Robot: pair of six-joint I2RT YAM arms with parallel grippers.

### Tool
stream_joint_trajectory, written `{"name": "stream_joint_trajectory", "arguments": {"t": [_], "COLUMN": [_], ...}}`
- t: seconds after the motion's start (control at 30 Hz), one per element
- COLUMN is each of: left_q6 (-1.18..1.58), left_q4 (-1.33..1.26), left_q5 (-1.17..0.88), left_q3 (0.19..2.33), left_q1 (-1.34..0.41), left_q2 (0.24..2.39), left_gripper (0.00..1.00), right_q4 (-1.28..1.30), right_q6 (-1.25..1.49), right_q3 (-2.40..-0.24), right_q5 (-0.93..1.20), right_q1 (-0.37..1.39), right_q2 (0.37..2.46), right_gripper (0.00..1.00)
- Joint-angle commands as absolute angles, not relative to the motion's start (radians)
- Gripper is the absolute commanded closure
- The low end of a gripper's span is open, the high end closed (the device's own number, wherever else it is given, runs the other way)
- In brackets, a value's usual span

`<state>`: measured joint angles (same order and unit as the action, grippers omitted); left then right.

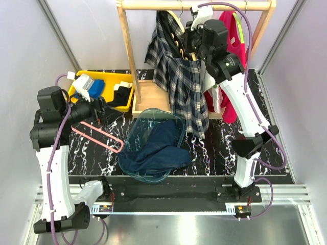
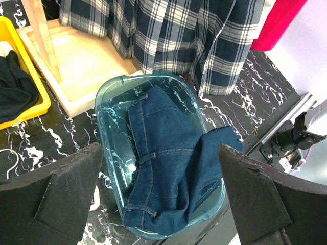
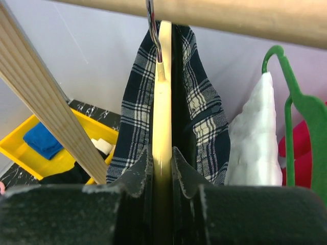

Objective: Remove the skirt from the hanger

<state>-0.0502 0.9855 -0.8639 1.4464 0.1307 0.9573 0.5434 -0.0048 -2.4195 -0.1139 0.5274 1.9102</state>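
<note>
The navy-and-white plaid pleated skirt (image 1: pixel 181 87) hangs on the pale wooden hanger (image 3: pixel 164 102), up at the 12 o'clock side of the black marbled counter (image 1: pixel 214 148). Its hem falls to just above the counter. My right wrist camera shows what the top view cannot: the plaid waistband is draped over both sides of the hanger, and the hanger's metal hook (image 3: pixel 152 25) rises to the round wooden rail (image 3: pixel 230 15). The right gripper (image 3: pixel 162 153) has its two fingers pressed flat against the wooden bar from either side, so it is clamped on the hanger itself and not on the cloth. From above I see only the right arm reaching up to 12 o'clock and its gripper buried against the skirt top.

At 3 o'clock of the skirt on the rail hang a white garment (image 3: pixel 255 138) on a green plastic hanger (image 3: pixel 286 66) and a red garment (image 1: pixel 232 35).

At 6 o'clock of the skirt sits the clear teal plastic tub (image 1: pixel 134 138) with a dark blue denim garment (image 1: pixel 158 150) heaped in it and spilling over the near rim. The left wrist view shows the tub and the plaid hem beyond it, framed by the left gripper (image 2: pixel 159 148), whose fingers stand wide apart with nothing between them. In the top view that gripper hovers at 9 o'clock of the tub, above a pink wire hanger (image 1: pixel 99 135) lying flat on the counter. A yellow plastic tray (image 1: pixel 104 76) of small items sits at 10 o'clock.
</note>
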Motion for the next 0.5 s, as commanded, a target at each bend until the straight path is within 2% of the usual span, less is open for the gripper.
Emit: {"name": "stream_joint_trajectory", "arguments": {"t": [0.0, 0.2, 0.33, 0.47], "left_q6": [-0.080, -0.075, -0.066, -0.058], "left_q4": [0.936, 0.933, 0.928, 0.917], "left_q5": [-0.864, -0.867, -0.873, -0.879], "left_q3": [1.442, 1.447, 1.444, 1.439], "left_q1": [0.135, 0.137, 0.137, 0.135], "left_q2": [0.950, 0.957, 0.956, 0.951], "left_gripper": [0.01, 0.01, 0.01, 0.01], "right_q4": [0.268, 0.334, 0.330, 0.336], "right_q6": [-0.069, -0.089, -0.048, 0.023], "right_q3": [-2.514, -2.733, -2.682, -2.492], "right_q5": [-0.091, -0.084, -0.043, -0.003], "right_q1": [0.528, 0.528, 0.528, 0.529], "right_q2": [1.816, 1.916, 1.841, 1.709], "right_gripper": [1.00, 1.00, 1.00, 1.00]}}
